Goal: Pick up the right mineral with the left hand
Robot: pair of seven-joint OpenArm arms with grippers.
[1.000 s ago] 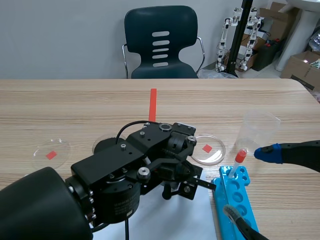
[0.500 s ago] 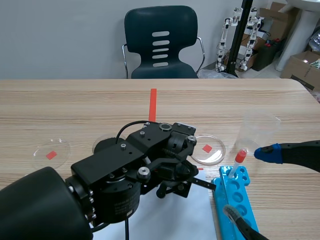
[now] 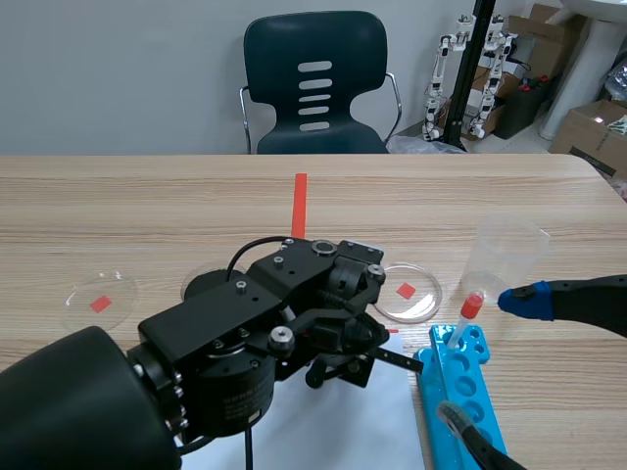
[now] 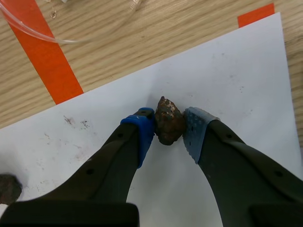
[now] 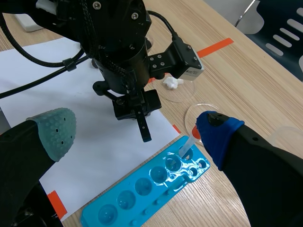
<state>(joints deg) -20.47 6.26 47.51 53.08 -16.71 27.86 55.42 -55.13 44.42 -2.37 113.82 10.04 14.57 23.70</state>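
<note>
**Left hand pinching the right mineral on the sheet**

Scene view: the left arm (image 3: 245,333) covers the middle of the tabletop (image 3: 147,196) at its near edge, over the white paper sheet (image 3: 333,431). Its hand and the mineral are hidden under the wrist here. The right hand (image 3: 490,362) sits by the right edge over the blue well tray (image 3: 470,392), fingers spread, holding nothing.

Left wrist view: the right mineral (image 4: 169,120), a brown lump, lies on the sheet in from its far edge. It sits directly between the pads (image 4: 142,132) of the left hand (image 4: 169,130), which pinch it from both sides. Its long axis points away from the hand, across the closing line, so the pads are on its narrow flanks. Can't tell if it is off the paper yet. Another dark mineral (image 4: 7,189) lies well apart, outside the left finger.

Right wrist view: the right hand (image 5: 135,132) is spread wide above the tray. The mineral is hidden under the left arm. The left hand has it, so the next move is probably a straight lift.
</note>
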